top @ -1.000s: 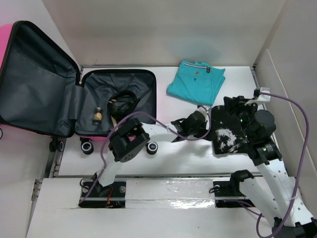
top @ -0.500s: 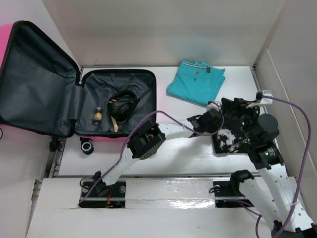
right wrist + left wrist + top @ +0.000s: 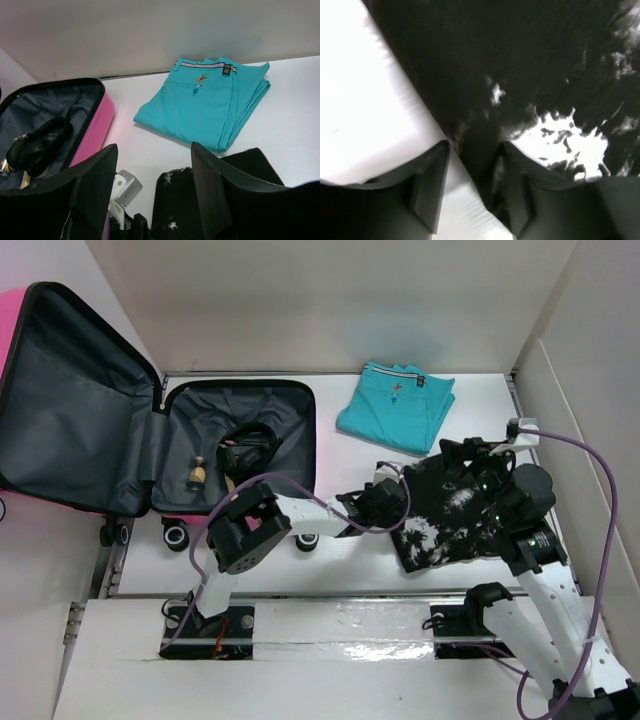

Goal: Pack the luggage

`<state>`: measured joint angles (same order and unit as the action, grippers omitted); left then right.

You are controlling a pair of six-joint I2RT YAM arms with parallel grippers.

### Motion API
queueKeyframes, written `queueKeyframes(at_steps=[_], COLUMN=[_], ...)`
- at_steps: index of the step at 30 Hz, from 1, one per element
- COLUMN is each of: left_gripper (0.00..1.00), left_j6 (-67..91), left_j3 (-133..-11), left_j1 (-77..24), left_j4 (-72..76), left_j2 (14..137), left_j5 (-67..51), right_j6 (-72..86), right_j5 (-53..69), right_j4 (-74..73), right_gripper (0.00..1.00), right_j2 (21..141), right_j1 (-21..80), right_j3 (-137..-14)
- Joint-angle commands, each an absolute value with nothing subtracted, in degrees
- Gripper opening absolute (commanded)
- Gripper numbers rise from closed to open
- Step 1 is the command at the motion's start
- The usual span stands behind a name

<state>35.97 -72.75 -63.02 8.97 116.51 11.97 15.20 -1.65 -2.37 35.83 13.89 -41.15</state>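
Note:
The luggage (image 3: pixel 240 386) lies open at the left, its pink shell (image 3: pixel 95 130) around dark grey lining. A black garment with white print (image 3: pixel 450 520) lies on the table at the right. My left gripper (image 3: pixel 398 505) is at its left edge. In the left wrist view the jaws (image 3: pixel 474 150) are part open over the edge of that fabric (image 3: pixel 520 60), which shows in the gap at the fingertips. My right gripper (image 3: pixel 465 462) hovers over the garment's far part. It (image 3: pixel 155 170) is open and holds nothing, with the garment (image 3: pixel 190 205) below it.
Black headphones (image 3: pixel 247 450) and a small brush-like item (image 3: pixel 197 473) lie inside the luggage. Folded teal shorts (image 3: pixel 395 408) rest at the back centre. Walls close in the table at the back and right. A purple cable (image 3: pixel 590 540) loops beside the right arm.
My left gripper has narrowed onto the garment's edge and pulled back to the left, drawing the garment out leftwards. The right gripper has opened wider.

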Motion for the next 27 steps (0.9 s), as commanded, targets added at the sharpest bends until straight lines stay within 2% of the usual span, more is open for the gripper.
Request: queueKeyframes(at_steps=[1, 4, 8, 12, 15, 16, 17, 22, 27], left_gripper=[0.55, 0.76, 0.74, 0.59, 0.32, 0.12, 0.0, 0.0, 0.0], left_j6=[36.5, 37.3, 38.0, 38.0, 38.7, 38.5, 38.2, 32.4, 26.0], left_j3=[-67.5, -67.6, -70.9, -74.3, -74.0, -73.8, -73.5, -70.3, -68.8], left_j1=[-61.7, -61.7, -61.7, -62.3, -62.3, -62.3, -62.3, -61.7, -59.9], left_j4=[8.5, 9.4, 10.4, 11.2, 13.4, 13.9, 14.7, 18.0, 14.4], left_j2=[112.9, 114.8, 119.4, 123.0, 123.9, 123.6, 123.1, 114.3, 104.0], left_j5=[8.7, 6.2, 5.6, 6.8, 7.6, 7.6, 8.0, 9.4, 12.5], right_j6=[14.5, 14.2, 14.1, 13.9, 13.9, 13.9, 13.9, 14.1, 14.6], right_j5=[1.1, 1.7, 1.2, 0.4, 0.3, 0.3, 0.3, 0.4, -1.3], right_j4=[1.3, 1.3, 1.3, 1.0, 1.1, 1.1, 1.1, 1.3, 1.7], right_gripper=[0.66, 0.66, 0.66, 0.66, 0.66, 0.66, 0.66, 0.65, 0.65], right_j2=[36.7, 37.3, 37.1, 36.6, 36.1, 36.2, 36.2, 36.4, 35.2], right_j1=[14.0, 14.0, 14.0, 14.0, 14.0, 14.0, 14.0, 14.0, 14.0], right_j3=[-41.1, -41.1, -41.0, -41.0, -40.8, -40.7, -40.7, -40.7, -40.2])
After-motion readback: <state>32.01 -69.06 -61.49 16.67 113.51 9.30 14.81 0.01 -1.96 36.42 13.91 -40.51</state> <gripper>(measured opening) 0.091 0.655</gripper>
